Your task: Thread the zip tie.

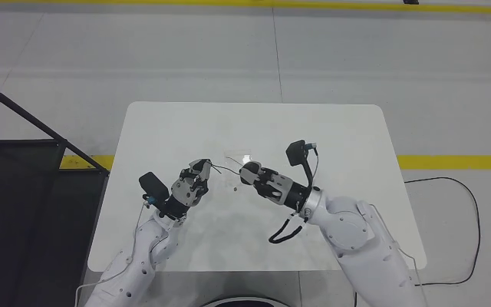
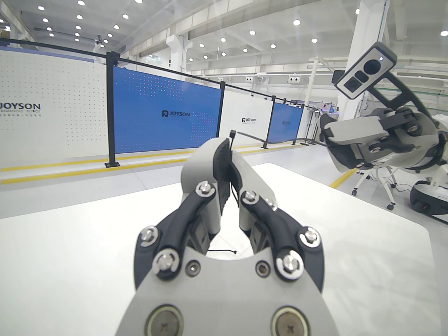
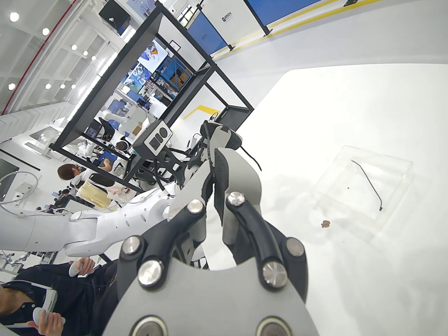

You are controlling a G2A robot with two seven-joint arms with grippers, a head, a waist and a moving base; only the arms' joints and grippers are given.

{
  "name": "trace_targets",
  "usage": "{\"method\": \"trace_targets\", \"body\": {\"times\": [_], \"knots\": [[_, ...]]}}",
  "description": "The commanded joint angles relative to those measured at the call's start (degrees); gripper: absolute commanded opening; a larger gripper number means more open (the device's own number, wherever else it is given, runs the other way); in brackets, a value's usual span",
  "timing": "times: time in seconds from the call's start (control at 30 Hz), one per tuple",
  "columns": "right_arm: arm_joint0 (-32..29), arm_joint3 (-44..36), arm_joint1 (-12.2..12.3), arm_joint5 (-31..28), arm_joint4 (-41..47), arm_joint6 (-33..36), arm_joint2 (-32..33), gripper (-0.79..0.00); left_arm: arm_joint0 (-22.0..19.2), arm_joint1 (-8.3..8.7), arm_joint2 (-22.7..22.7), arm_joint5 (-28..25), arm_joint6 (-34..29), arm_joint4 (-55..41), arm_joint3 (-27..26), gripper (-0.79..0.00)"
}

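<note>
White bench (image 1: 345, 153) on a pale grey floor crossed by a yellow floor line (image 1: 445, 162); blue and white perforated panels (image 2: 157, 113) stand behind it. In the top view both arms enter from the lower edge and their tools meet just below frame centre.

Left tool (image 1: 201, 173) (image 2: 227, 148): clenched on a thin black plastic zip tie (image 1: 226, 169) (image 2: 266, 140). The tie's small square head stands just clear of the fingertips, pointing away from the wrist. A short length of strap shows between the ribbed pads, and the rest of the gripped part is hidden.

Zip tie, long axis: roughly left to right across the top view, spanning the gap between the two tools in a shallow curve above the bench. There it is a hairline and hard to follow.

Right tool (image 1: 247, 170) (image 2: 323, 141) (image 3: 218, 162): clenched, pads pressed together, with the strap running into its fingertips. The contact itself is concealed by the fingers. In the right wrist view a short curled piece of the strap (image 3: 253, 159) shows just beside the left tool (image 3: 220, 134).

Clear plastic tray (image 3: 402, 166): flat on the bench, apart from both tools. It holds a second black zip tie (image 3: 367, 180) lying loose. A small brown scrap (image 3: 325, 224) lies near the tray's edge; what it is cannot be made out.
</note>
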Motion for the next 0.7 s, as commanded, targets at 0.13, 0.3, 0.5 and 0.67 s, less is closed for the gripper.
{"method": "trace_targets", "body": {"times": [0.13, 0.3, 0.5, 0.67], "knots": [[0.11, 0.01, -0.01, 0.19, 0.12, 0.32, 0.05, -0.785, 0.00, 0.00, 0.00, 0.00, 0.00, 0.00, 0.00, -0.785], [0.64, 0.31, -0.08, 0.72, 0.48, 0.76, -0.05, -0.785, 0.00, 0.00, 0.00, 0.00, 0.00, 0.00, 0.00, -0.785], [1.13, 0.50, -0.19, 1.13, 0.47, 0.98, -0.43, -0.785, 0.00, 0.00, 0.00, 0.00, 0.00, 0.00, 0.00, -0.785], [1.33, 0.52, -0.26, 1.19, 0.60, 0.91, -0.52, -0.785, 0.00, 0.00, 0.00, 0.00, 0.00, 0.00, 0.00, -0.785]]}}
